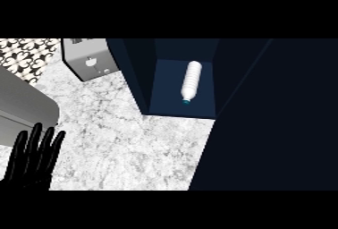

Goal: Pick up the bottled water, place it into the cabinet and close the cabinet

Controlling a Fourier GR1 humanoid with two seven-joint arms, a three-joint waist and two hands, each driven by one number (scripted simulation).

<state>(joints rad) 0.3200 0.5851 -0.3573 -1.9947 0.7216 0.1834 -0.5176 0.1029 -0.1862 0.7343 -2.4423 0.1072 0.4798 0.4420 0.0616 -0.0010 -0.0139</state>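
Note:
The bottled water (pixel 191 82), white with a teal cap, lies on its side on the floor of the dark blue cabinet (pixel 168 105), cap toward me. The cabinet's large dark door (pixel 277 125) stands open, swung out to the right and filling the right of the head view. My left hand (pixel 33 156) rests open at the lower left, fingers up, far from the cabinet. No hand touches the bottle. My right hand does not show.
A grey metal appliance (pixel 89 60) stands at the back left beside the cabinet. A rounded grey appliance stands at the left. The marble counter (pixel 125 143) spreads between my hand and the cabinet.

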